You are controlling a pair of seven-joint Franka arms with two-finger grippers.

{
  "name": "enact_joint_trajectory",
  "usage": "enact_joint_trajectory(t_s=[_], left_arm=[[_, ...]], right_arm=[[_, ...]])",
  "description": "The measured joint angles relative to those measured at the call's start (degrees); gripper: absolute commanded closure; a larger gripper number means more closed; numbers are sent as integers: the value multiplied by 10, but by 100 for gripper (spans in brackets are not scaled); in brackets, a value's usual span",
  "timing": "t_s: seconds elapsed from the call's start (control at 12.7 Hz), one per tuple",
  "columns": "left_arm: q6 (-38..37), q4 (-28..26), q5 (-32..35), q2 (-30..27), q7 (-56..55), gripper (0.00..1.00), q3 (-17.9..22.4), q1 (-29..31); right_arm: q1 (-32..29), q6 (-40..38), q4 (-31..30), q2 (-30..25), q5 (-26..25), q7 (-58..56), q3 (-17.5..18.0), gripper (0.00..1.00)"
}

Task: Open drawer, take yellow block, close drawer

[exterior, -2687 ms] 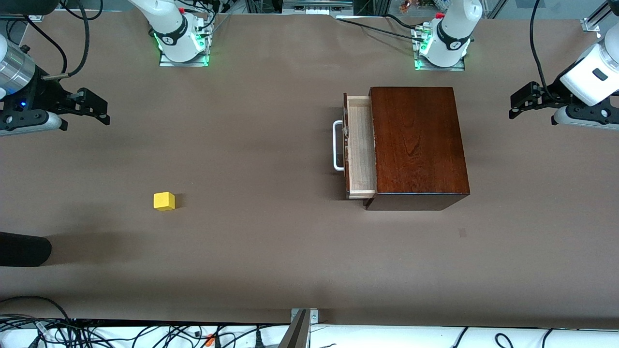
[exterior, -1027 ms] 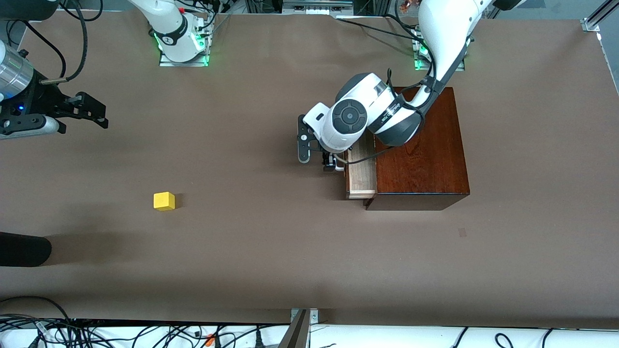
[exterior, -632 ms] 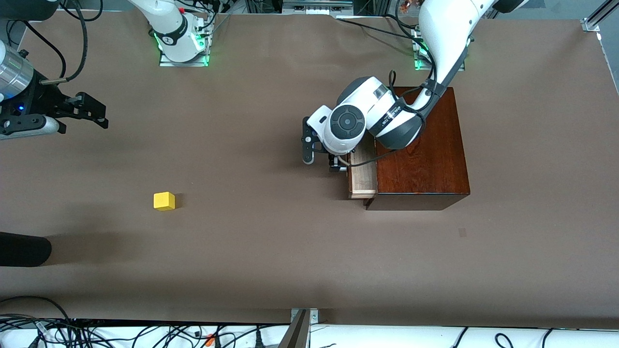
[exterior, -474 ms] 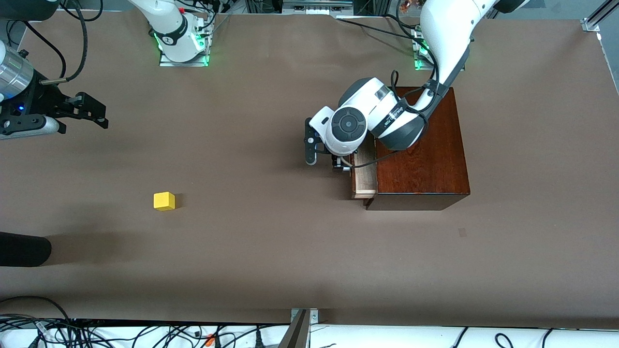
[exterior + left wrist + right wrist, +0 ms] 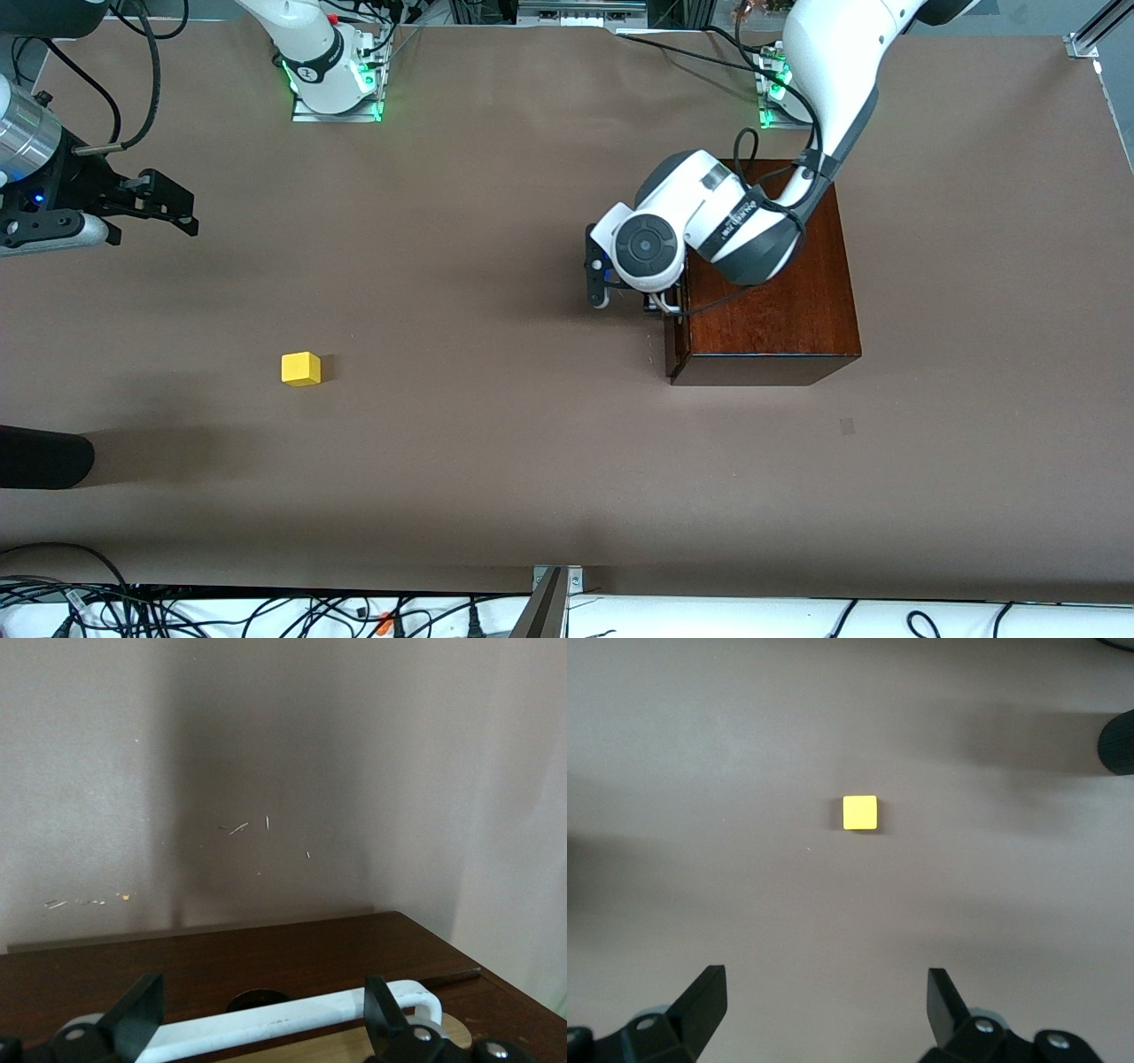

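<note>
Finding: drawer (image 5: 671,341) sits pushed in, or very nearly, its front about flush with the dark wooden box (image 5: 771,266); none of the pale interior shows from the front camera.
Handle: white bar handle (image 5: 283,1020) runs crosswise between the fingers of the left gripper (image 5: 261,1020); whether either finger touches it cannot be told.
Left gripper: fingers spread wide to either side of the bar, not pinched on it; positioned at the drawer front, well above the table (image 5: 496,461).
Right gripper: right gripper (image 5: 168,202) waits in the air over the right arm's end of the table, fingers spread, holding nothing.
Yellow block: yellow block (image 5: 300,369) rests alone on the bare table, well apart from the box, toward the right arm's end and nearer the front camera than the drawer front; the right wrist view looks straight down on it.
Handling, block: judged light, rigid and square-edged; likely to sit firm if taken across two flat parallel faces; a corner-on pinch could let it twist out.
Handling, drawer: judged stiff on its slide; the bar is the only sound hold, taken near its middle so the drawer does not skew.
Stage: block out, drawer apparently closed; task judged near its end.
</note>
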Motion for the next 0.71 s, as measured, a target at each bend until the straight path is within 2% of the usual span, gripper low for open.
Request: enact_joint_trajectory(t_s=[0.4,0.55,0.71], left_arm=[[-2,3,-4,-1,-4,0,0,0],[-11,21,-46,-12,-32,0,0,5],[-42,38,-82,-47,-113,0,0,10]], right_arm=[[0,0,0,0,0,0,0,0],[0,0,0,0,0,0,0,0],[0,0,0,0,0,0,0,0]])
